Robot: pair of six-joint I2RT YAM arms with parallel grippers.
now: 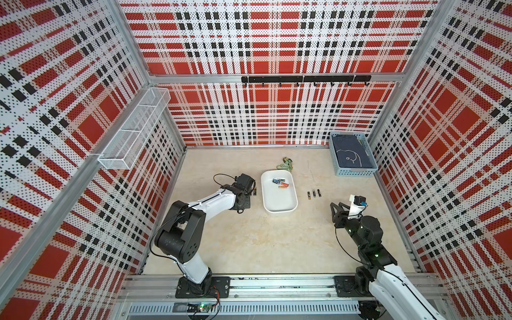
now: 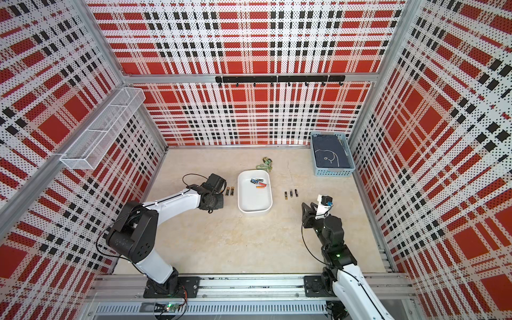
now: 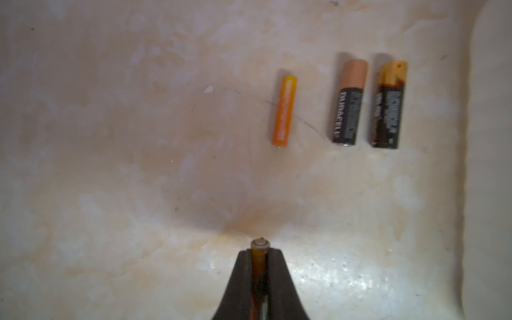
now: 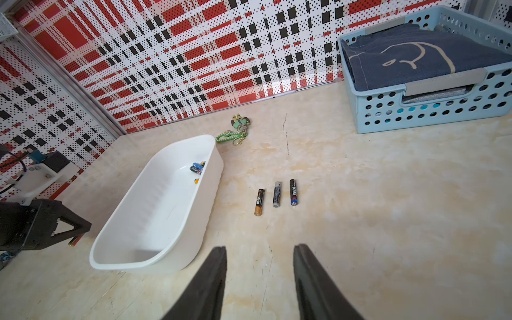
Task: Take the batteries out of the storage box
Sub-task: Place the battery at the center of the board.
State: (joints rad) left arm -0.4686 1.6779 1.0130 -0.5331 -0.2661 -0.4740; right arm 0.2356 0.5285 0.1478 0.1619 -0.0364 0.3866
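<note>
Beige tabletop [image 1: 249, 243]; green trinket [image 1: 285, 165] beside storage box [image 1: 278, 203]

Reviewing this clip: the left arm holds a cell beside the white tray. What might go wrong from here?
1. The left gripper pinches the held battery lengthwise, only its end showing past the tips; released above the table, it may roll into the orange battery.
2. The batteries in the storage box lie bunched at its far end; a grab there may catch two or scatter them.

Bright even light, soft shadows, blurred left wrist view, glare on tabletop [image 3: 332, 274], bowed edges
</note>
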